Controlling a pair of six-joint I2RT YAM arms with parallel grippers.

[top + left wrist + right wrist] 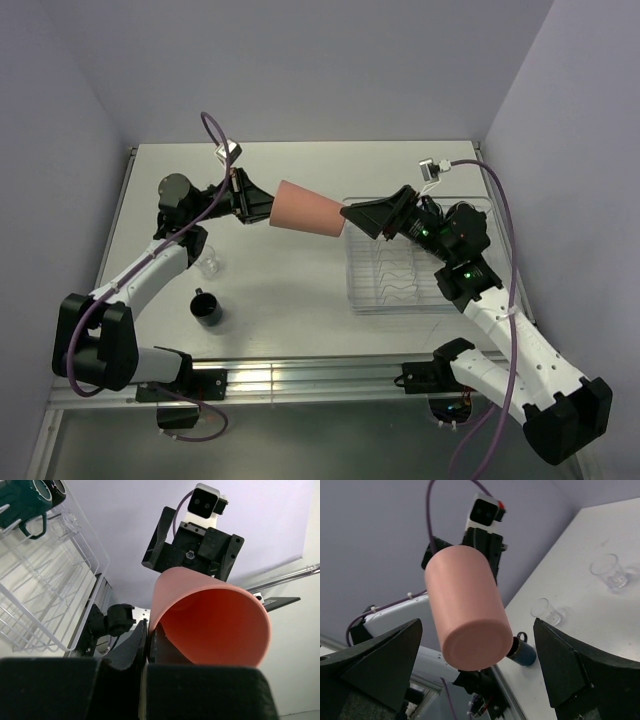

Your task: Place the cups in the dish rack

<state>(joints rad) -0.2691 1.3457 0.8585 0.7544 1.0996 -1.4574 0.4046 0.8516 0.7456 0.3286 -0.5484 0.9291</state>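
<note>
The salmon-orange cup (305, 208) hangs sideways in mid-air over the table's middle. My left gripper (250, 200) is shut on its rim, one finger inside and one outside (149, 630). My right gripper (360, 218) is open at the cup's base; in the right wrist view the cup (467, 615) points base-first between the spread fingers (580, 665) without touching them. The clear dish rack (400, 290) lies at the right, partly under the right arm. A dark green mug (30, 502) sits in the rack (50, 580).
A black mug (207, 307) stands near the front left and also shows in the right wrist view (522, 652). A clear glass (210, 265) stands beside the left arm. Two clear glasses (609, 571) (544, 611) show on the table. Walls close the table's sides.
</note>
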